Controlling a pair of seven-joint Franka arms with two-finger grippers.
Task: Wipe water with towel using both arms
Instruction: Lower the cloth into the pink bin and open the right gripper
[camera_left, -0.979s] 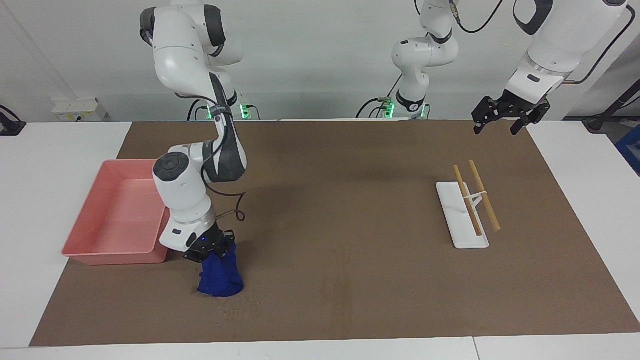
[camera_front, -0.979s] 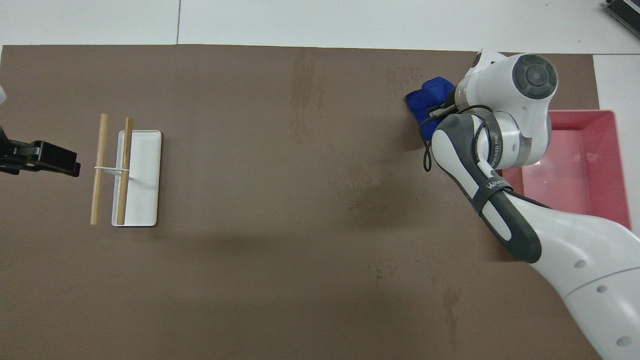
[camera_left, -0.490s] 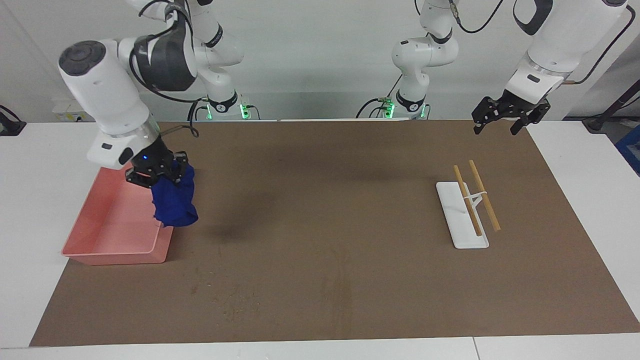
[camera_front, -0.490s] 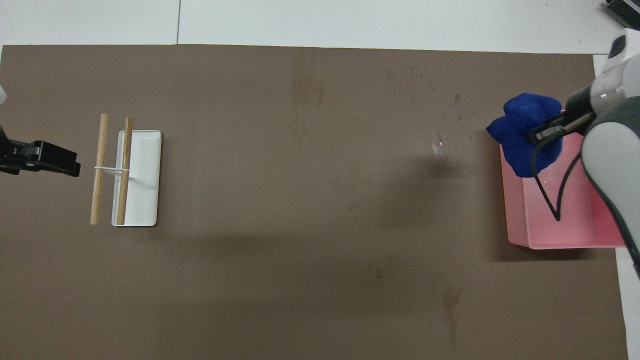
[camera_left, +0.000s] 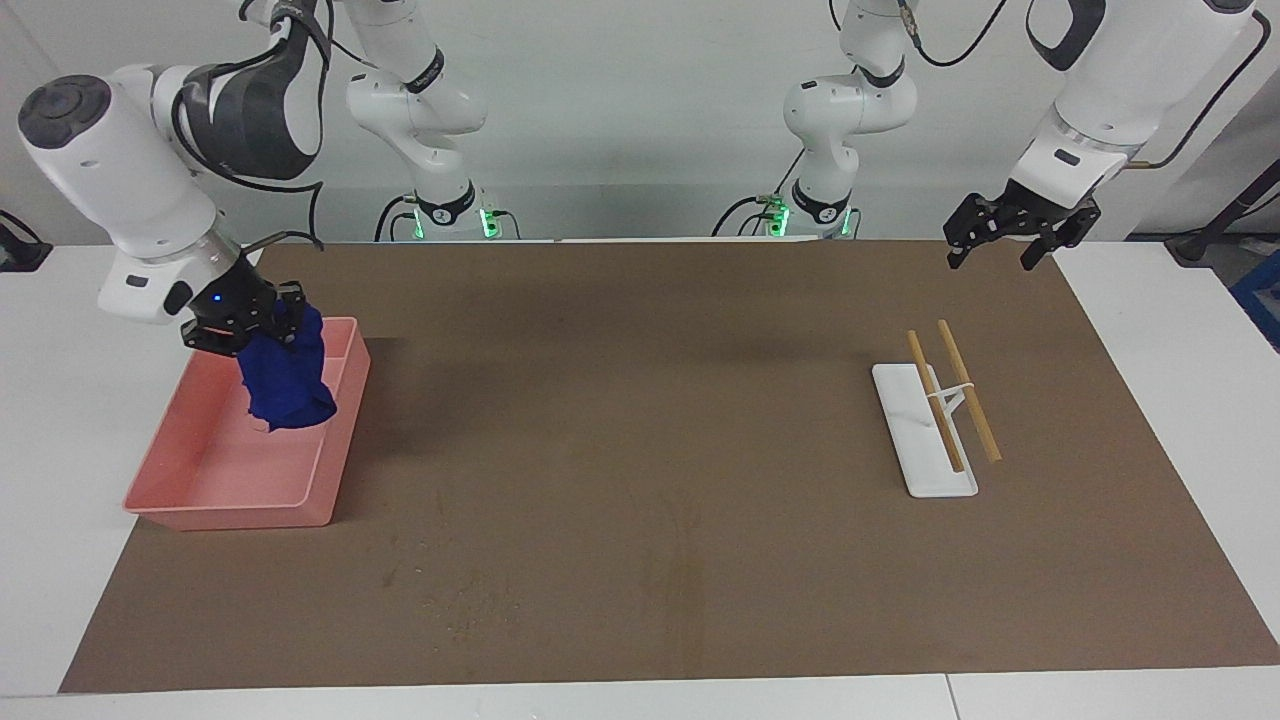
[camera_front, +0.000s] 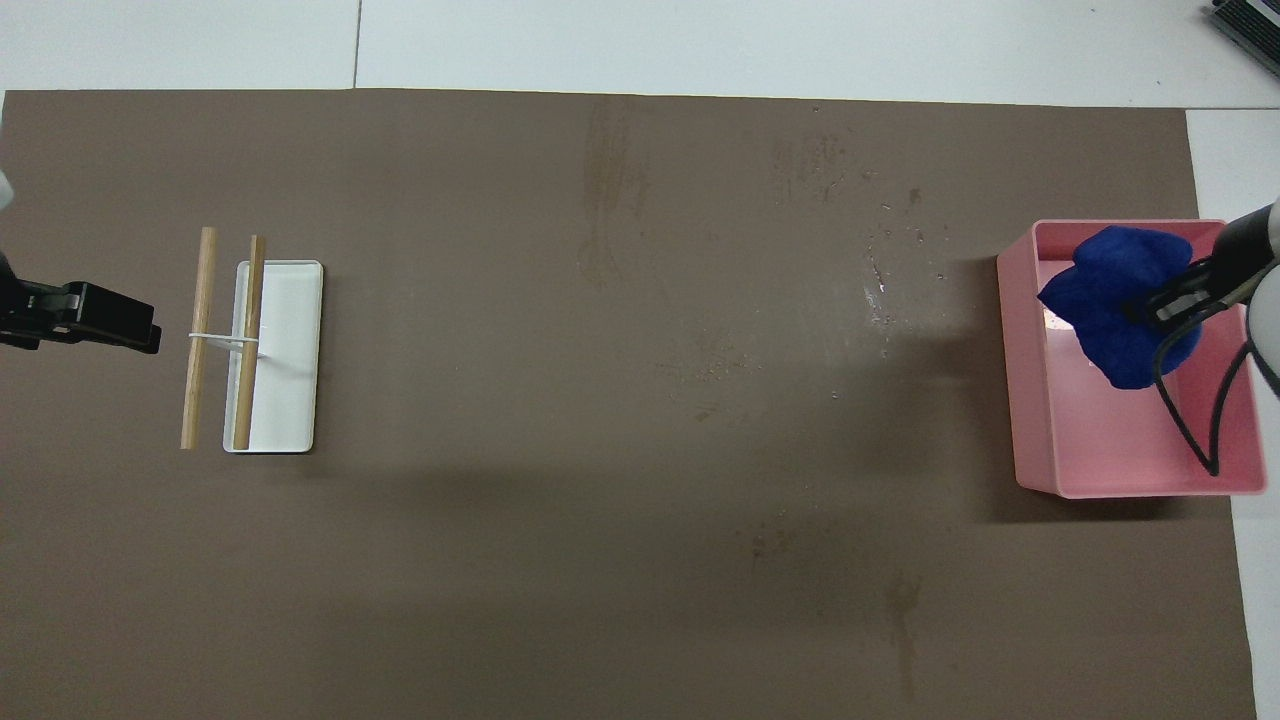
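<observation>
A bunched dark blue towel (camera_left: 285, 385) hangs from my right gripper (camera_left: 250, 332), which is shut on its top. The towel (camera_front: 1120, 300) is in the air over the pink tray (camera_left: 230, 515), at the tray's end farther from the robots. The water (camera_front: 880, 288) shows as a faint scatter of pale specks on the brown mat, beside the tray (camera_front: 1010, 370) toward the left arm's end. My left gripper (camera_left: 990, 262) waits open and empty above the mat's corner by the left arm's base; it also shows as my left gripper (camera_front: 145, 335) at the overhead view's edge.
A white flat holder (camera_left: 925, 440) carrying two wooden sticks (camera_left: 965, 390) lies at the left arm's end of the mat; overhead, the holder (camera_front: 290, 370) and sticks (camera_front: 200, 330) sit just past the left gripper. The brown mat (camera_left: 700, 400) covers most of the white table.
My right arm lifted the towel off the mat, where it pressed on the wet patch, and carried it up and over the pink tray. The left arm has not moved.
</observation>
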